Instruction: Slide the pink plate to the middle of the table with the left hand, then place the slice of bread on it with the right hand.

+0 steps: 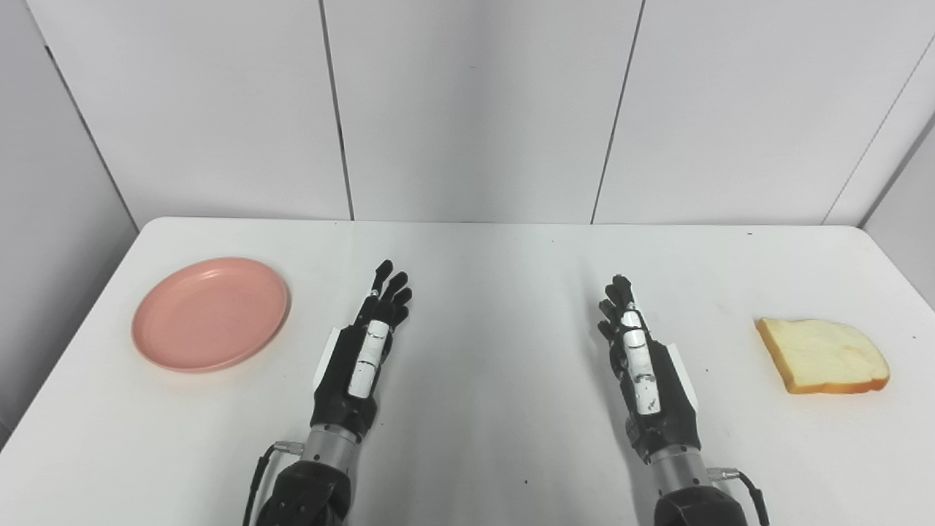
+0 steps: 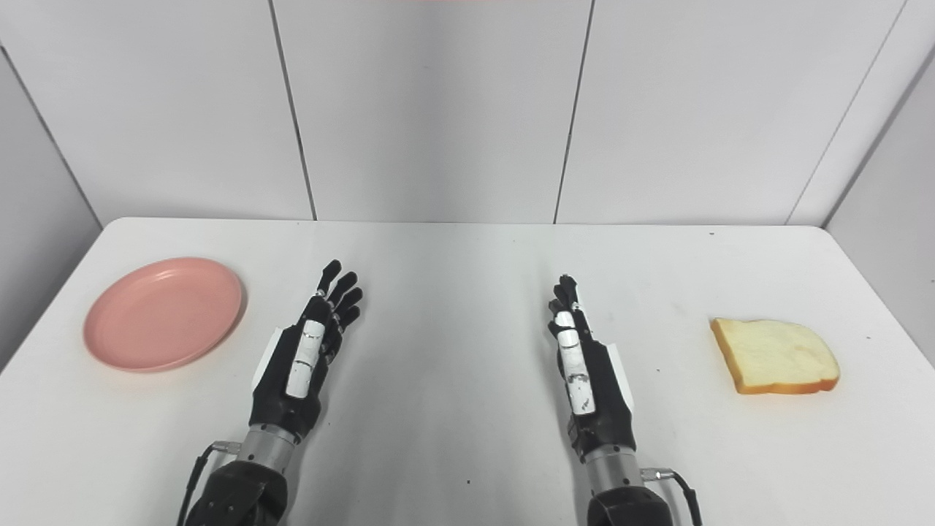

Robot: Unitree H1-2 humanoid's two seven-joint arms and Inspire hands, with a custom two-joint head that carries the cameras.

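1. Nearest, we hold our left hand [image 1: 365,343] and right hand [image 1: 643,358] empty, fingers extended.
2. Farther out, the pink plate [image 1: 210,313] lies far left, the bread [image 1: 824,355] far right.
3. Nothing has begun, we judge; our left hand must reach the plate's rim first.

A pink plate [image 1: 210,313] sat on the left of the white desk [image 1: 482,277], and a slice of bread [image 1: 824,355] lay flat on the right. Between them, the left hand [image 1: 365,351] and right hand [image 1: 643,361] pointed away with fingers [image 1: 391,288] extended, holding nothing, well apart from both.
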